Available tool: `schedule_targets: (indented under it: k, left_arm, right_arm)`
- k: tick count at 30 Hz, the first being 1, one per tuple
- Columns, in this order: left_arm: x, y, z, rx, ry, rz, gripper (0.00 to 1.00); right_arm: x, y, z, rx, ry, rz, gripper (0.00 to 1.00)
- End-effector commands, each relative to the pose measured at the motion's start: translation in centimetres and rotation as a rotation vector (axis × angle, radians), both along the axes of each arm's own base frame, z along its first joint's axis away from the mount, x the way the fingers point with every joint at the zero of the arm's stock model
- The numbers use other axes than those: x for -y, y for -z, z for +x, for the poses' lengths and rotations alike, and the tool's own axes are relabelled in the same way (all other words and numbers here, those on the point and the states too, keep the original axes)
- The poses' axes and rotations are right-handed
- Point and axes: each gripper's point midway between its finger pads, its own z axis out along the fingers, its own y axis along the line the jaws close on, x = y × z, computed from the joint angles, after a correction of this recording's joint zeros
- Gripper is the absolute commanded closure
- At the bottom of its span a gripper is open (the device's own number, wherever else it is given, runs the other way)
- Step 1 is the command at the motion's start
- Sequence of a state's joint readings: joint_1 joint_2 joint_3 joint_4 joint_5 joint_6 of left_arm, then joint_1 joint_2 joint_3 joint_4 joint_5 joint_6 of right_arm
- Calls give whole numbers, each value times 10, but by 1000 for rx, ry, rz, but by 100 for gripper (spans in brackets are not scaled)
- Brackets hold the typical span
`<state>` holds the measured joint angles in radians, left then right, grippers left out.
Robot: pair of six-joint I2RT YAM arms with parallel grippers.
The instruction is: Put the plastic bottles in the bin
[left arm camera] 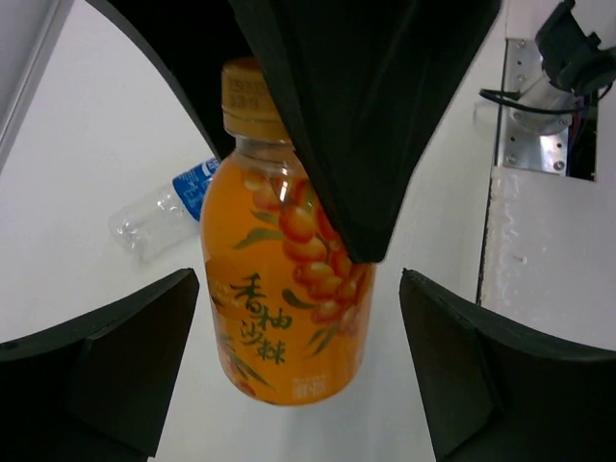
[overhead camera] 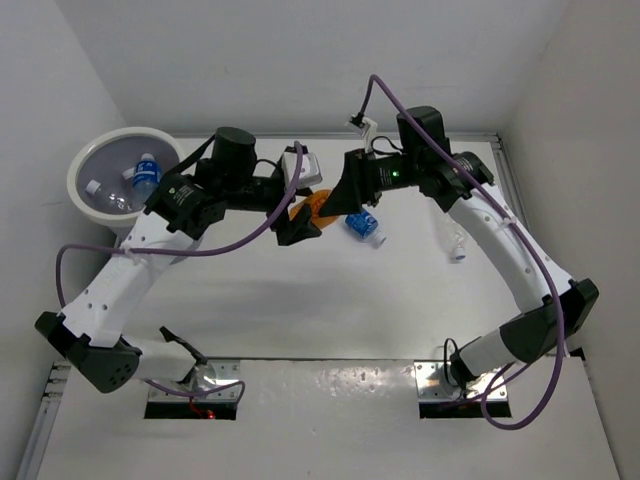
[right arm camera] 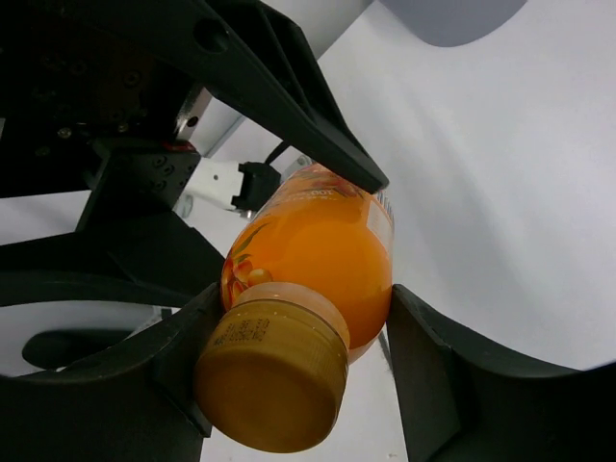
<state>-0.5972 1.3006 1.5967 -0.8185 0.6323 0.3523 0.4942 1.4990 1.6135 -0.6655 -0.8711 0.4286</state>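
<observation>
Short orange plastic bottle (left arm camera: 279, 318) above the counter (overhead camera: 300, 300).
It is clamped near its cap by the right gripper (right arm camera: 303, 308) and flanked by the wide-spread left gripper (left arm camera: 298, 279); a clear blue-labelled bottle (overhead camera: 365, 227) lies close by.

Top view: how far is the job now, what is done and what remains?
Done: about three bottles lie in the bin. In hand: the orange bottle, apparently gripped by the right gripper, with the open left gripper on either side of it. Left: that one, plus a blue-labelled bottle and a clear bottle on the table.
</observation>
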Motion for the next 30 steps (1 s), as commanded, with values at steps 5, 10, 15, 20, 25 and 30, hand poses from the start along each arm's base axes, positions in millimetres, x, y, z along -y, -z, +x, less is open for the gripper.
schedule_targets:
  k: [5,10,15,20,25,30]
  left_arm:
    - [5,-41,32,111,-146,-72,35]
    - [-4,-36,38,89,-209,-64,79]
    - [-60,-47,70,51,-467,-109,98]
    - [-158,-75,107,101,-904,-130,100]
    - [-282,-70,123,107,-1412,-10,100]
    - [-344,-58,121,74,-1575,36,100]
  right_arm:
    - [1,-36,-17,74,-39,88,100]
    - [5,-41,-12,92,-26,90,68]
    - [46,-40,60,88,212,72,13]
    - [88,5,124,55,425,-40,12]
    - [96,114,154,184,404,-472,12]
    - [98,183,172,166,399,-667,12]
